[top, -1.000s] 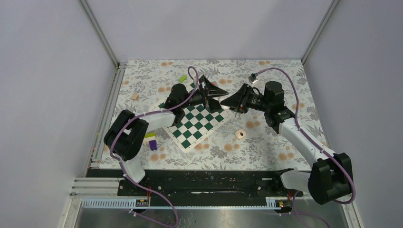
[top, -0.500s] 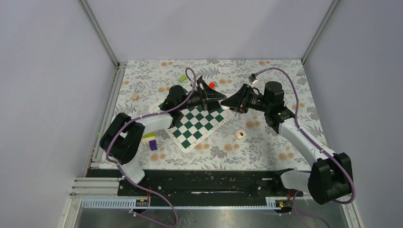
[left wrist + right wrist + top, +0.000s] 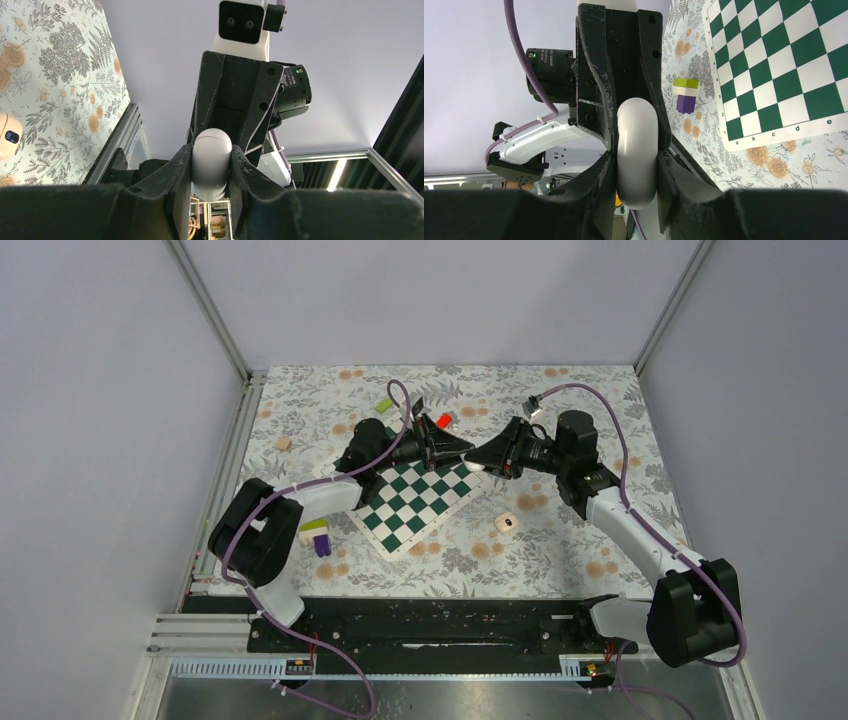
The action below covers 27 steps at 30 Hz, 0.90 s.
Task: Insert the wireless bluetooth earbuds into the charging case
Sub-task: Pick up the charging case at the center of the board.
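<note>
Top external view: the two arms meet tip to tip in the air over the chessboard's (image 3: 415,495) far right edge. This looks like a hand-over of the charging case from arm to arm. From overhead the piece is only a pale speck between the black tips.

Both wrist views are plainer. The left gripper (image 3: 211,152) has its fingers drawn in against both flanks of the charging case. The right gripper (image 3: 637,162) pinches the same piece from the opposite end. So each claw is narrowly parted with the one charging case between its pads. Whether the left grip is firm enough to carry it alone I cannot tell.

A beige thing (image 3: 506,523) lies on the floral cloth (image 3: 600,400), just off the chessboard's right corner on the side nearer the arm bases.

The next move probably calls for one claw to let go cleanly without dragging the piece. The other would then keep hold of it.

The charging case is a smooth, glossy white oval, likely to swivel or slip. The fingers are matte black with scuffed, notched faces. The thing on the cloth is pale beige, rounded plastic with a small lit display.
</note>
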### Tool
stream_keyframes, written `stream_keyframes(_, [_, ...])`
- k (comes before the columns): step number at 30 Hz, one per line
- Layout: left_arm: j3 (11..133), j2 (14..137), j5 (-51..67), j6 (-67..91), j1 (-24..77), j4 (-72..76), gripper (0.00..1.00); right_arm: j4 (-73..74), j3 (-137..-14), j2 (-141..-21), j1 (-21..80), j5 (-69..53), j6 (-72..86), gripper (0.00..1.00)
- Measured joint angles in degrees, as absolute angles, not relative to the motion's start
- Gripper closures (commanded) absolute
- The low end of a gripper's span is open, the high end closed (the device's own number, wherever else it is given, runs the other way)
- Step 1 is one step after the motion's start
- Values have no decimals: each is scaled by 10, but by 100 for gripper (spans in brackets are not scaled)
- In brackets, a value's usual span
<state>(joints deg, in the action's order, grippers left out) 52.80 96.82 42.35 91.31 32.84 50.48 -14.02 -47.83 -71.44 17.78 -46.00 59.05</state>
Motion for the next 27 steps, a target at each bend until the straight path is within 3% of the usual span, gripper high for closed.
stream_keyframes(2, [528, 968, 424, 913, 329, 504, 100, -135, -480, -714, 178, -460, 589, 54])
stream_keyframes(3, [528, 968, 425, 913, 329, 504, 100, -130, -481, -714, 178, -460, 588, 48])
stream_keyframes(6, [528, 968, 425, 915, 329, 503, 100, -105, -493, -714, 175, -460, 568, 40])
stream_keyframes(18, [529, 968, 429, 917, 328, 505, 100, -67, -498, -695, 130, -478, 547, 50])
stream_keyframes(27, [535, 968, 434, 917, 328, 509, 100, -96, -498, -694, 128, -505, 571, 72])
